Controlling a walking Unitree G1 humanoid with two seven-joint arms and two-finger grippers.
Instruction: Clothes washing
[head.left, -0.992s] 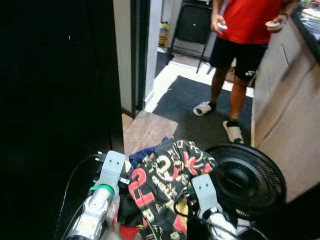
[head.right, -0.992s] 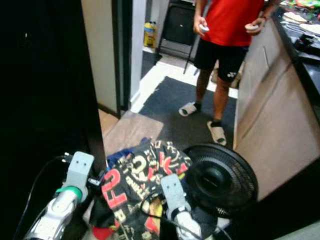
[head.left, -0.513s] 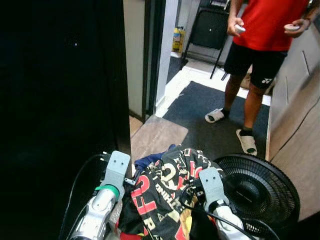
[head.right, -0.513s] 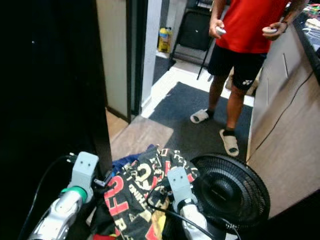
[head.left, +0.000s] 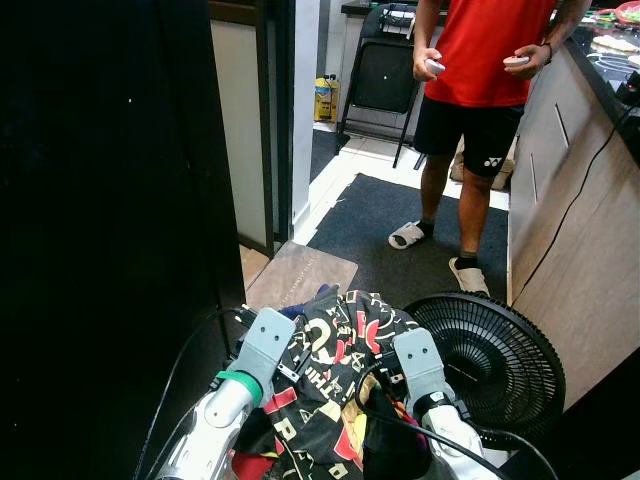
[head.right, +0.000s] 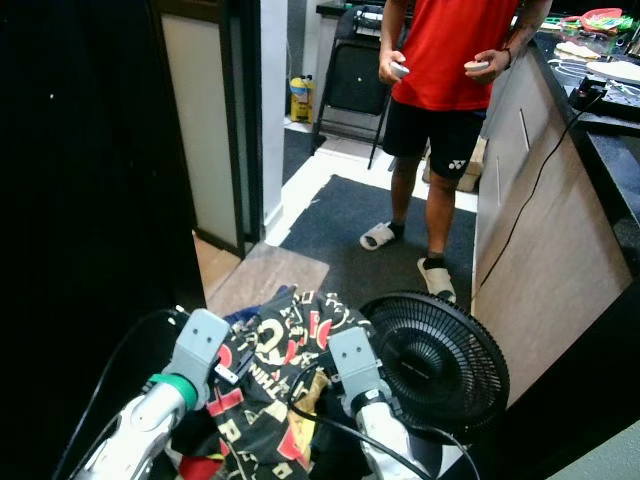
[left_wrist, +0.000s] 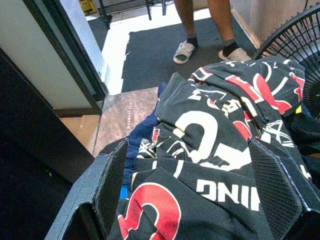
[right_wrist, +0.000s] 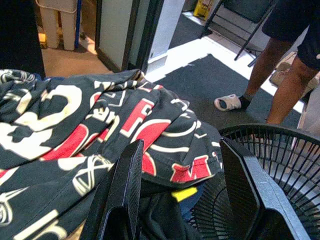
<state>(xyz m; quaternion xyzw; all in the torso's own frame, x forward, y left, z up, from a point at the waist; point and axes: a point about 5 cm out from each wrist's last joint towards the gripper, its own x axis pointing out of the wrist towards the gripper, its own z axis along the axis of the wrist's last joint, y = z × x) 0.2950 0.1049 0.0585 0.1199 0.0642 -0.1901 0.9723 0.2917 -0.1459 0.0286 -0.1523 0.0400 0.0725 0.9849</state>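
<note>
With the printed black-and-red garment (head.left: 335, 375) lying heaped in front of both arms, the robot risks it slipping off or snagging the floor fan (head.left: 495, 360) just beside it. Left end effector (left_wrist: 200, 200) and right end effector (right_wrist: 185, 185) stand spread, the cloth lying between their fingers. No laundry container can be made out. A person (head.left: 480, 90) stands ahead.

A person (head.left: 484, 60) in sandals stands on a dark mat (head.left: 375, 225) beyond a black fan (head.left: 500, 365).
</note>
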